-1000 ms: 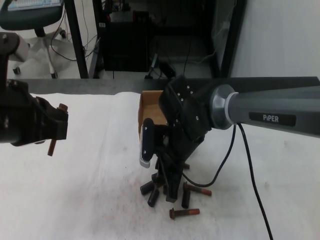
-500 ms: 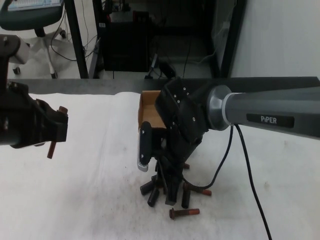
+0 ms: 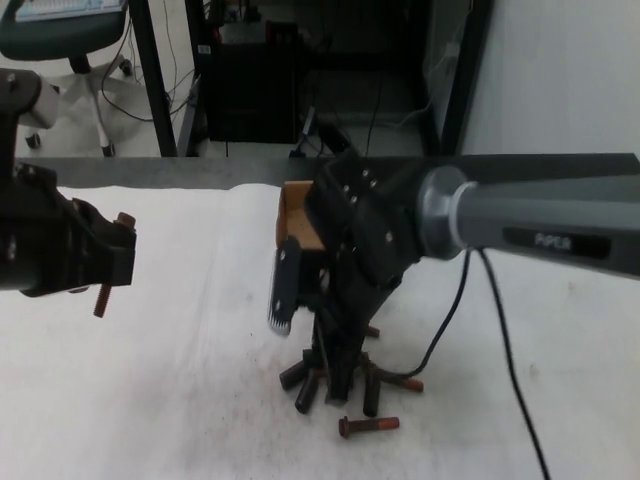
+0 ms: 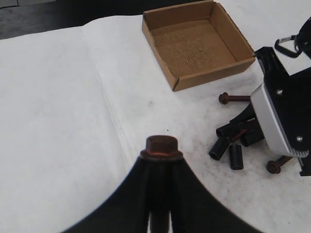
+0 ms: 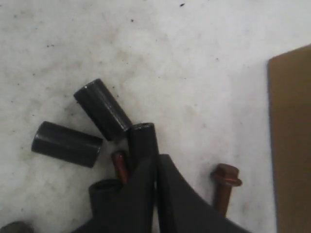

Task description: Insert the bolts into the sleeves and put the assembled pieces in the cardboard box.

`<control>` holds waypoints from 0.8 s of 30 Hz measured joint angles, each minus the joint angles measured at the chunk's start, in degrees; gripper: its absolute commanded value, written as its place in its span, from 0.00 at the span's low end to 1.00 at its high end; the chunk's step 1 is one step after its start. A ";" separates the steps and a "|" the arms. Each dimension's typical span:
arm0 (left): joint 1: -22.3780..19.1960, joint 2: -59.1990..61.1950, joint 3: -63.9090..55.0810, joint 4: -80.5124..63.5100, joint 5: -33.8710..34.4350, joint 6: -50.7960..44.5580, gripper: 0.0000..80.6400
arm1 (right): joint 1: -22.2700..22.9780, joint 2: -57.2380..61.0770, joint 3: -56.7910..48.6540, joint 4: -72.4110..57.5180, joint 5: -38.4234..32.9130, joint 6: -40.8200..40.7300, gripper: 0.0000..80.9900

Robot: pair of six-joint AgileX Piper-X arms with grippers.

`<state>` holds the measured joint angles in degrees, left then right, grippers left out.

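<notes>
My left gripper (image 4: 160, 167) is shut on a rusty bolt (image 4: 161, 147), held head up. In the high view it hangs above the white cloth at the far left, with the bolt (image 3: 104, 290) pointing down. My right gripper (image 5: 155, 162) is shut, its tips down in the pile of black sleeves (image 3: 307, 385), touching one sleeve (image 5: 142, 138). At least three more sleeves (image 5: 102, 109) (image 5: 66, 143) lie beside it. Loose bolts (image 3: 368, 425) (image 5: 224, 187) lie around the pile. The cardboard box (image 4: 214, 73) stands open just behind the pile, and its edge (image 3: 293, 215) shows behind the right arm.
A white cloth (image 3: 200, 380) covers the bench, with open room between the two arms. The right arm's black cable (image 3: 500, 340) trails across the cloth at the right. Black frames and an office chair (image 3: 70, 40) stand behind the bench.
The right gripper has shifted slightly left over the sleeve pile. The left arm has kept still with its bolt.
</notes>
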<state>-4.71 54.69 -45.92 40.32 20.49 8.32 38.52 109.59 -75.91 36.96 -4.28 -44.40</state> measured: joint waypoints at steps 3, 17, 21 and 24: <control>0.00 -0.32 0.00 0.00 0.00 0.00 0.00 | -0.62 -1.91 0.00 0.00 0.00 0.32 0.00; 0.00 -0.29 0.00 0.15 3.66 0.53 0.00 | 0.20 -2.51 0.00 3.48 -1.07 0.16 0.44; 0.00 -0.29 0.00 0.15 3.66 0.66 0.00 | 0.20 -1.66 -0.14 2.52 -2.11 -1.18 0.43; 0.00 -0.29 0.00 0.15 3.66 0.66 0.00 | 0.52 -0.54 -0.13 2.11 -2.56 -1.47 0.43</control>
<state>-4.71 54.40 -45.92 40.47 24.15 8.99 39.04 109.05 -76.04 39.07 -6.83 -45.86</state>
